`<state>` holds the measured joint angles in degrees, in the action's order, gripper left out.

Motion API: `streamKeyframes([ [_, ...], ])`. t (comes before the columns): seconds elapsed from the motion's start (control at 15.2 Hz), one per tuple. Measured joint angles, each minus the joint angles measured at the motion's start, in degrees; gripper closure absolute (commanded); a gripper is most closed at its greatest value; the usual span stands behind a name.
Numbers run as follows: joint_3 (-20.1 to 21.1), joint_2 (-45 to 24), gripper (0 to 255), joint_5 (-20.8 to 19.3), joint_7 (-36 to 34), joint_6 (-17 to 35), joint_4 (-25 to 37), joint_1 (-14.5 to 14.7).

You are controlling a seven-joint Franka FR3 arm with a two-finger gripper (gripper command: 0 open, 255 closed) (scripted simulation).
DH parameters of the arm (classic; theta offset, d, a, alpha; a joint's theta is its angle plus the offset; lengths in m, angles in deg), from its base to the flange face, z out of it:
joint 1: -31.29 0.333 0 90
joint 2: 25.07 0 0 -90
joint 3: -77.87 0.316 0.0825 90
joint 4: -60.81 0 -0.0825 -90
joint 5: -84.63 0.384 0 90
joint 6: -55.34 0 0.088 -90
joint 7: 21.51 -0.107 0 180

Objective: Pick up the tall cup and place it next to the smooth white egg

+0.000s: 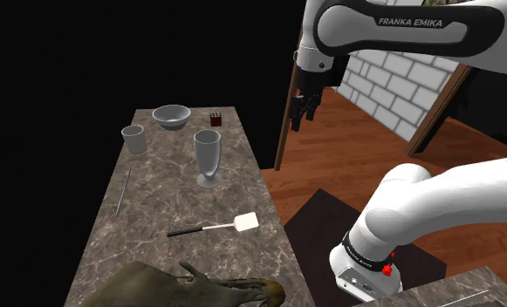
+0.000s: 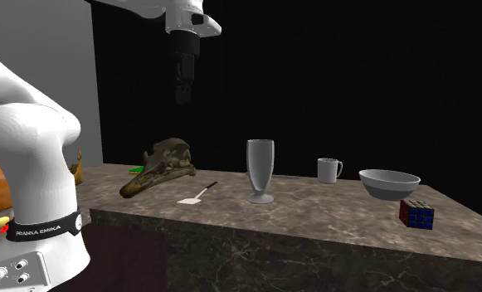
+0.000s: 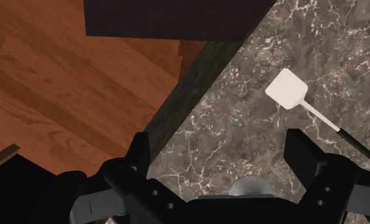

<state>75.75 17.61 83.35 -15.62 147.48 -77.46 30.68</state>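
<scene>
High over the counter (image 1: pixel 160 209) edge, gripper (image 1: pixel 302 115) hangs wide open; should drop and straddle tall cup (image 1: pixel 208 155) above its stem.

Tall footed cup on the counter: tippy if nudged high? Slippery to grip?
Likely top-heavy: the tall cup stands on a narrow stem and small foot, so a high push would probably tip it. Its smooth grey wall tapers downward, so it may slip in a loose grip.

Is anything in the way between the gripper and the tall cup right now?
Nothing visible does. The open gripper hangs high above the edge of the counter; the tall cup stands alone, and the spatula lies flat, apart from it.
</scene>
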Motion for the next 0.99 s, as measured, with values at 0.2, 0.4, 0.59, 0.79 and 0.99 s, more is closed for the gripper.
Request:
streamKeyframes([
  [0.2, 0.5, -2.7, 0, 0.4, -0.8, 1.8, 0.9, 0.2],
  [0.4, 2.0, -8.2, 0, 1.5, -3.0, 4.8, 3.2, 0.9],
  [0.59, 3.0, -15.1, 0, 2.1, -4.5, 8.1, 6.6, 1.2],
  [0.79, 4.0, -21.6, 0, 2.5, -6.3, 11.3, 9.7, 1.5],
  [0.99, 5.2, -28.2, 0, 2.8, -8.4, 12.9, 14.6, 2.0],
])
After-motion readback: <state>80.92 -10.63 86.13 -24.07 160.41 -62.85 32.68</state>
